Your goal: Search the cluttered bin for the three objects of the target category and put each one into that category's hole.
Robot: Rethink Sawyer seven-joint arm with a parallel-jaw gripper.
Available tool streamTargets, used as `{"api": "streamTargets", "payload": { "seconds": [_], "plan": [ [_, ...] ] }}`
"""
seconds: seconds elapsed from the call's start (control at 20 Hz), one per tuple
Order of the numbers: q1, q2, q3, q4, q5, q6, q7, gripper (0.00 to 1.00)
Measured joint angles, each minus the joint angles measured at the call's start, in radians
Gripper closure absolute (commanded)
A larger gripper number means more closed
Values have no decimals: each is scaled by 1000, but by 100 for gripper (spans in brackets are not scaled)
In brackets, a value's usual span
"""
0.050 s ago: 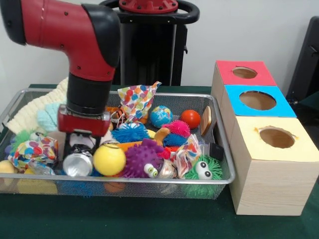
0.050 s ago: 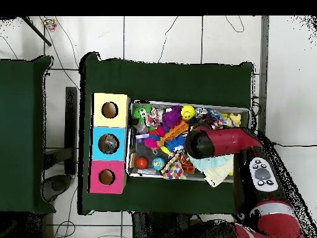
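Note:
My gripper [image 1: 79, 153] hangs low in the left part of the wire mesh bin [image 1: 149, 181], under the red arm. A crushed silver can [image 1: 77, 164] lies right at its tips, touching a yellow ball [image 1: 108, 159]. I cannot see how the gripper stands around the can. From overhead the red arm [image 2: 217, 142] covers the gripper and that end of the bin [image 2: 131, 139]. Three boxes with round holes stand beside the bin: red [image 1: 245, 72], blue [image 1: 258, 100] and yellow [image 1: 277, 138].
The bin is packed: purple spiky ball [image 1: 142, 158], green spiky toy with eyes [image 1: 203, 169], orange ball [image 1: 190, 118], globe ball [image 1: 161, 116], blue spiky ball [image 1: 129, 133], polka-dot cloths [image 1: 137, 99], mint and cream knits [image 1: 49, 117]. Green cloth [image 1: 149, 219] covers the table.

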Motion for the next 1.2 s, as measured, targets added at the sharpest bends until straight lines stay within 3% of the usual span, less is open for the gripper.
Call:
{"api": "streamTargets", "payload": {
  "seconds": [0.25,0.65,1.2],
  "plan": [
    [41,61,-29,0,39,-56,0,0],
    [97,76,-105,0,151,-89,0,0],
    [120,83,-140,14,237,-96,0,0]
  ]
}}
